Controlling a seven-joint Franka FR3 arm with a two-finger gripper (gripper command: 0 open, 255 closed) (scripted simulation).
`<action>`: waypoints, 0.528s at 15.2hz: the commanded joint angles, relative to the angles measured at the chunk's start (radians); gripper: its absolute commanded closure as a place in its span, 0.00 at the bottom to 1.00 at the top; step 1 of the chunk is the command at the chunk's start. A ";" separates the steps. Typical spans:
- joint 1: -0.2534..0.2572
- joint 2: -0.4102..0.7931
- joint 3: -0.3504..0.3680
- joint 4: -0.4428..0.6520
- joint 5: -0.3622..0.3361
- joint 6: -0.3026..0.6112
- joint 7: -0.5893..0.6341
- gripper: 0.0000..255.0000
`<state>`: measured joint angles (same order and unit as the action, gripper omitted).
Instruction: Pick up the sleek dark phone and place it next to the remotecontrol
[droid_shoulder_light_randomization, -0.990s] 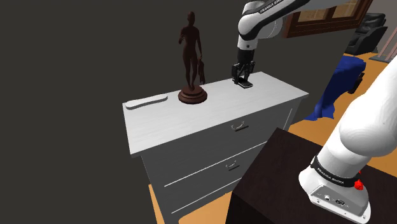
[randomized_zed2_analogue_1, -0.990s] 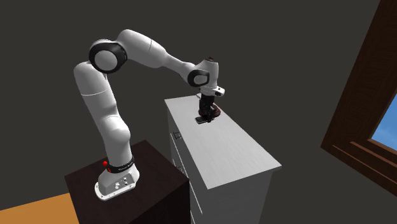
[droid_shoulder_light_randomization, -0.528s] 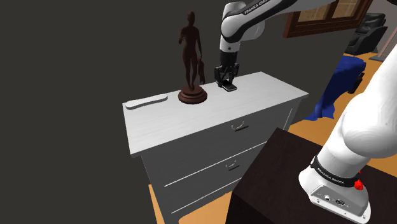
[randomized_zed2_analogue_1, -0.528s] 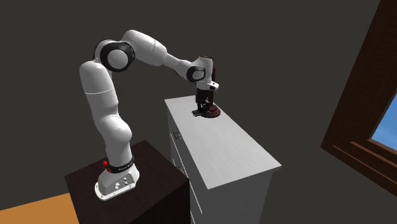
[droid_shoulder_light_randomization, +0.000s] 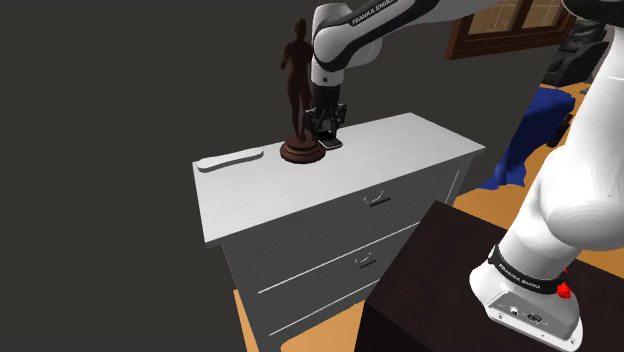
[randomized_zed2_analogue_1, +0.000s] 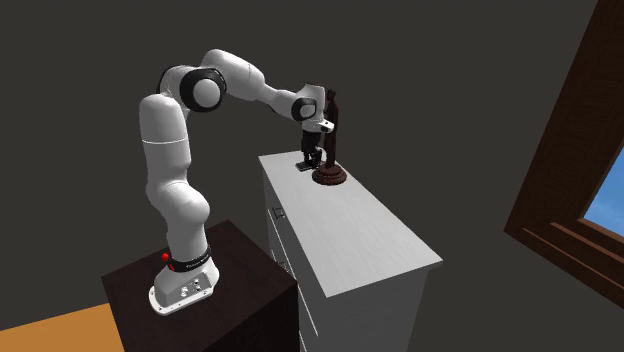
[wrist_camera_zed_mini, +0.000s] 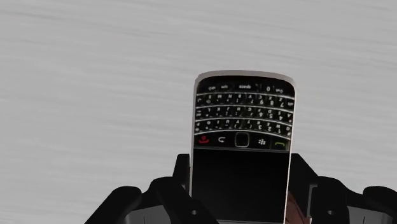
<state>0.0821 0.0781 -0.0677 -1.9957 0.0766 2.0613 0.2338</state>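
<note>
Phone (wrist_camera_zed_mini: 242, 146): dark keypad model with a pale rim, sitting between the two fingers of the claw (wrist_camera_zed_mini: 242, 184), keypad end sticking out past the fingertips.
Grip: claw is closing partway, fingers (wrist_camera_zed_mini: 182, 170) pressing on the phone's two long edges and holding it.
Position: claw (droid_shoulder_light_randomization: 326, 135) is hanging low over the white dresser (droid_shoulder_light_randomization: 300, 195), just beside the brown figurine (droid_shoulder_light_randomization: 300, 90); contact with the top, cannot tell.
Remote (droid_shoulder_light_randomization: 228, 160): white, lying on the dresser beyond the figurine, toward the shoulder view's left, well apart from the phone.
</note>
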 joint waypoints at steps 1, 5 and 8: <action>0.021 0.043 0.018 0.053 0.001 -0.007 0.040 1.00; 0.063 0.130 0.050 0.169 -0.002 -0.031 0.117 1.00; 0.095 0.204 0.070 0.272 -0.007 -0.057 0.172 1.00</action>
<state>0.1632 0.2303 -0.0074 -1.7667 0.0697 2.0268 0.3847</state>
